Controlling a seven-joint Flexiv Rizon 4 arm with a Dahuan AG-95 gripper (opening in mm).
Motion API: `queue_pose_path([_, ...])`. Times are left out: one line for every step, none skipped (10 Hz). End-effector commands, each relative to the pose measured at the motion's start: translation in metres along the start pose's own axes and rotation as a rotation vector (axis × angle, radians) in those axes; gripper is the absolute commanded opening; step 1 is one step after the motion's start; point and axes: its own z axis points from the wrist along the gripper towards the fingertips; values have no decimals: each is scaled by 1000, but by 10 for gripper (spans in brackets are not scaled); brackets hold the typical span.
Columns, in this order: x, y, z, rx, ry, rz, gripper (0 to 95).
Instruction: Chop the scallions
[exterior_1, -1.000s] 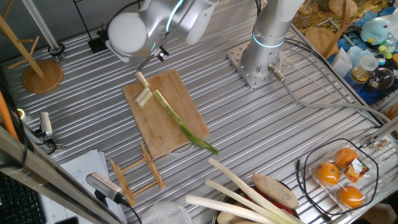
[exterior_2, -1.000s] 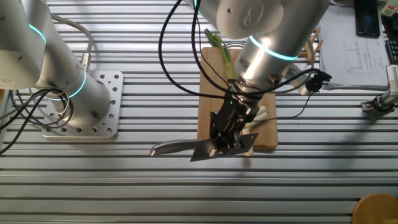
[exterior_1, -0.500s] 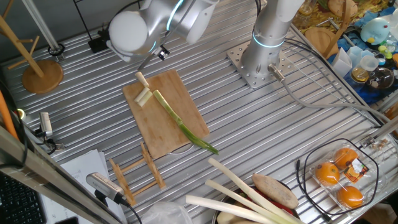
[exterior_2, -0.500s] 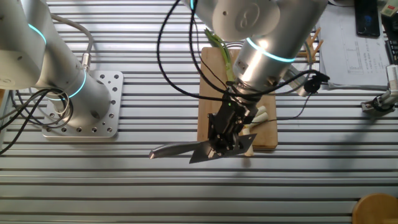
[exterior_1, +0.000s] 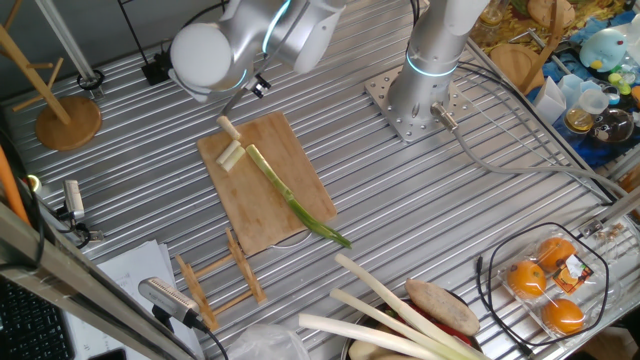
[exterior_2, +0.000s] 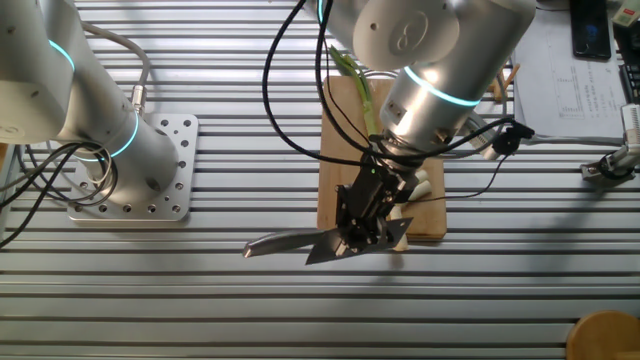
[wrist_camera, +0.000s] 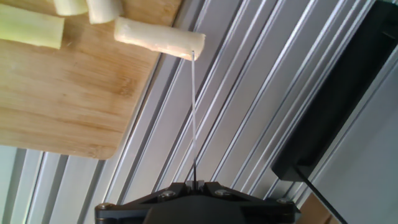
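A long scallion (exterior_1: 290, 200) lies diagonally on the bamboo cutting board (exterior_1: 300, 150), its dark green tip hanging over the board's near edge. Short pale cut pieces (exterior_1: 232, 155) lie at the board's far end. In the other fixed view my gripper (exterior_2: 365, 215) hangs over that end of the board (exterior_2: 335, 170), shut on a knife (exterior_2: 290, 240) whose blade reaches out over the metal table. In the hand view the blade (wrist_camera: 193, 118) shows edge-on between my fingers (wrist_camera: 194, 185), its tip touching the end of a white cut piece (wrist_camera: 158, 37) that overhangs the board's corner.
Thick cream leek-like stalks (exterior_1: 400, 310) lie at the front. A wire basket of oranges (exterior_1: 545, 280) sits front right, a bamboo rack (exterior_1: 215, 280) by the board, a wooden stand (exterior_1: 65, 120) at far left. The arm's base (exterior_2: 150, 170) is bolted beside the board.
The arm above the board has shifted slightly. The knife stays in the grip at the board's end, and the scallion and cut pieces have not moved.
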Motion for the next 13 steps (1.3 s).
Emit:
queue_pose_path([0,0,0,-4,4,-9,0])
queue_pose_path([0,0,0,-5,3,-8,0])
queue_pose_path([0,0,-1,-4,3,-9,0])
queue_pose_path([-1,0,-1,-5,3,-10,0])
queue_pose_path([-1,0,-1,-5,3,-10,0])
queue_pose_path([-1,0,-1,-5,3,-12,0])
queue_pose_path([-2,0,-1,-5,5,-15,0])
queue_pose_path([-3,-1,0,-5,5,-19,0])
queue_pose_path([-4,-1,1,-5,5,-22,0])
queue_pose_path([-4,-1,1,-5,5,-23,0])
queue_pose_path([-5,-2,2,-5,4,-24,0])
queue_pose_path([-6,-2,1,-5,4,-23,0])
queue_pose_path([-7,-2,0,-5,4,-23,0])
